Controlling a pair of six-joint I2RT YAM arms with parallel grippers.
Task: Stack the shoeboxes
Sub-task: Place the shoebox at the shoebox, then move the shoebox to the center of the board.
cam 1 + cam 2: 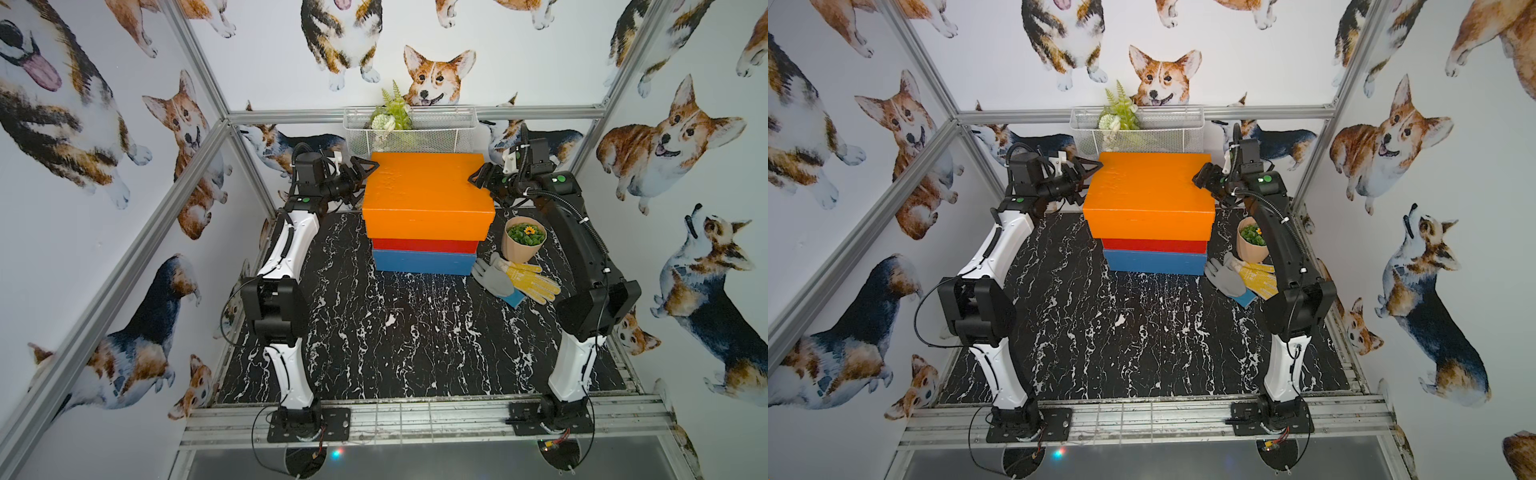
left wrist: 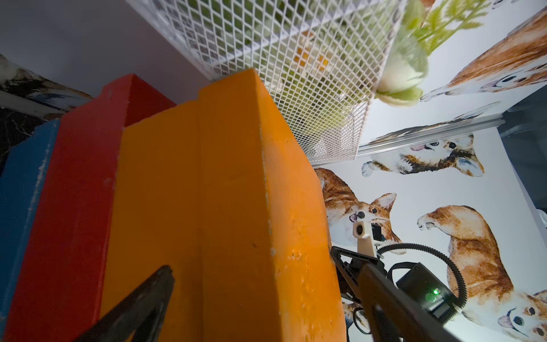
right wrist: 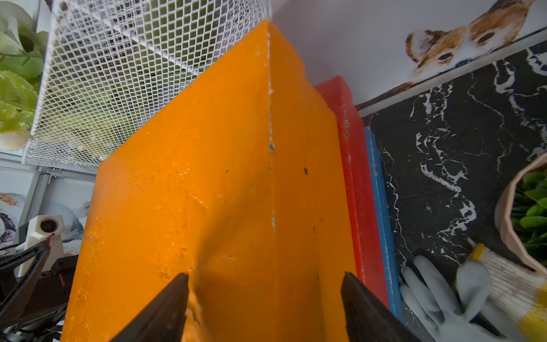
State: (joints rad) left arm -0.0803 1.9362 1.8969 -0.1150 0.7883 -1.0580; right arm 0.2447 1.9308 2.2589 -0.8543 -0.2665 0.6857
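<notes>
Orange shoebox sits on top, red shoebox under it, blue shoebox at the bottom on the black marble counter. The stack's at the back-middle, right in front of the white mesh basket. Left claw is at the orange lid's left edge w/ jaws spread wide, clamping nothing. Right claw is at the right edge, jaws also apart, straddling the lid's edge. Beige flower pot + gloves are just beside the stack's right side.
</notes>
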